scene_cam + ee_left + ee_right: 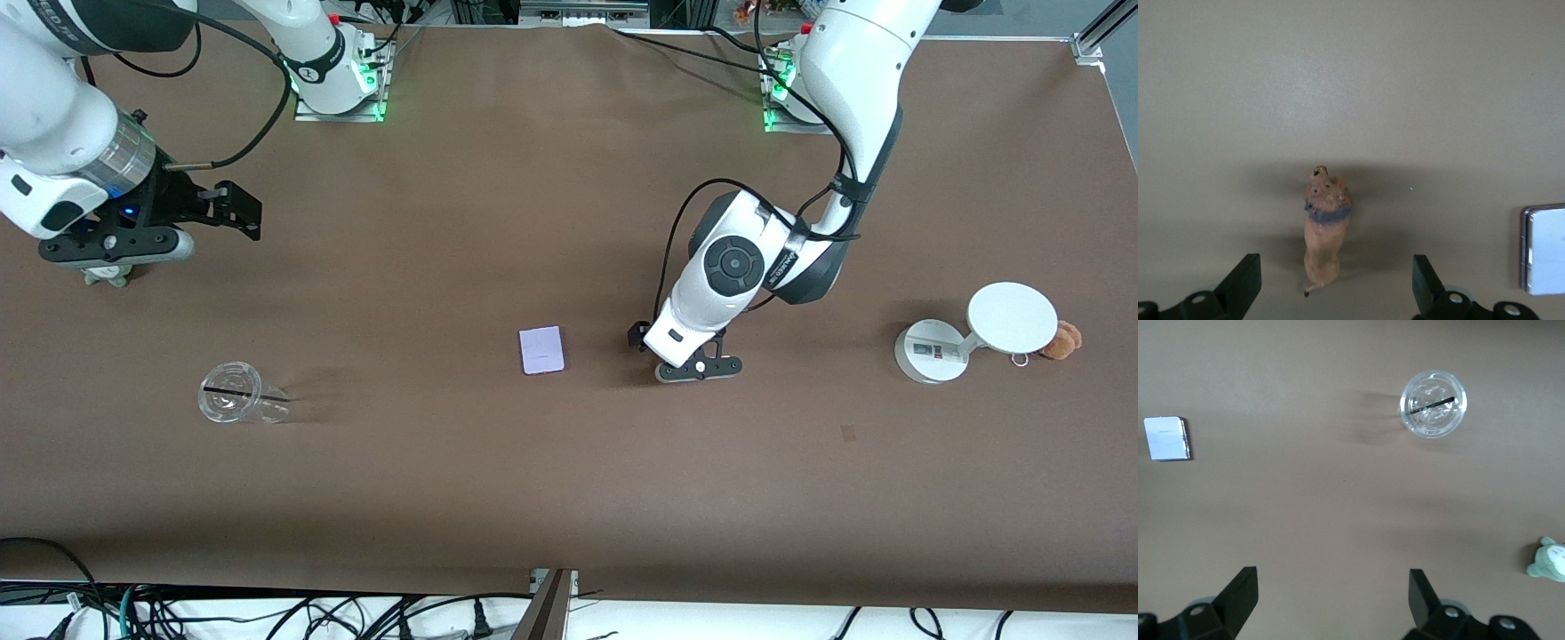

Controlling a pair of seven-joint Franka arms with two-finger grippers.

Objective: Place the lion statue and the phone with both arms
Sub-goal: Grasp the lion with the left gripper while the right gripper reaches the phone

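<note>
The lion statue (1327,230) is a small brown-orange figurine with a dark collar and a thin tail, lying on the brown table. My left gripper (1335,283) is open low over it, a finger far out on either side of its hind end, touching nothing. In the front view the left gripper (700,367) hides the lion. The phone (541,350), a pale lavender slab, lies flat beside that hand toward the right arm's end, and shows in both wrist views (1545,250) (1167,439). My right gripper (114,258) hangs open and empty (1331,600) over bare table at its own end.
A clear plastic cup (236,404) with a dark straw lies nearer the front camera than the right gripper. A grey-green plush (107,277) sits under the right hand. At the left arm's end stands a white round-based stand (929,356), with a tan plush (1062,340) beside it.
</note>
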